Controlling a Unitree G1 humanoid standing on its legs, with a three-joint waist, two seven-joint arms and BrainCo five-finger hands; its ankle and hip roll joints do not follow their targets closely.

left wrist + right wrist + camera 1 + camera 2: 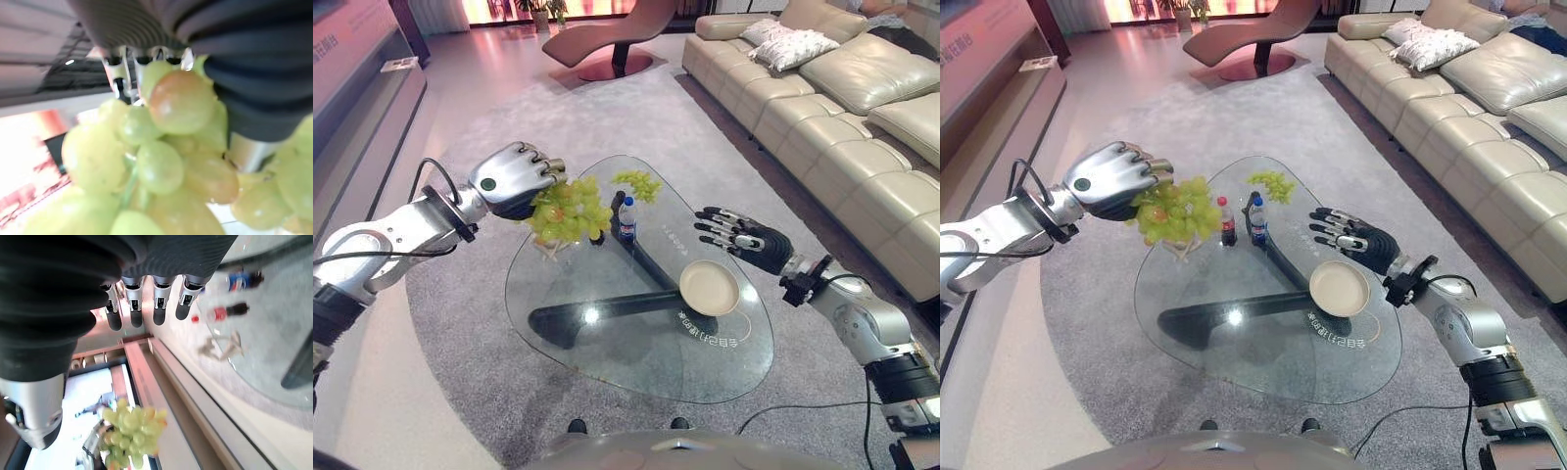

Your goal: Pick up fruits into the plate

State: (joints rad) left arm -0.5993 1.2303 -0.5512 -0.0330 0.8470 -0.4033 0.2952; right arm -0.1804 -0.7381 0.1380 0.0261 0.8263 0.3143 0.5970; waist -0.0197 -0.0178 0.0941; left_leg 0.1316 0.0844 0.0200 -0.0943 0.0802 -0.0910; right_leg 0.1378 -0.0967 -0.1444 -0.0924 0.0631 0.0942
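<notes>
One bunch of green grapes (570, 213) hanging lengthwise from left hand (514, 176), fingers curled round its top, left of centre frame, above glass table (607, 352). Plate (709, 287) well apart, toward lower right, nearer right hand (741, 235), fingers spread and empty. Second small bunch (638, 183) near table's far edge.

Layout of the scene. The rounded glass coffee table (607, 372) stands on a grey carpet (489, 117). The round cream plate (709, 287) lies on its right part. Two small plastic bottles (1255, 221) stand side by side near the far centre, with a small bunch of green grapes (639, 183) behind them. A large bunch of green grapes (570, 211) hangs above the table's left far edge, under the left hand (514, 177). The right hand (740, 235) hovers just behind the plate. A cream leather sofa (842, 108) runs along the right.
</notes>
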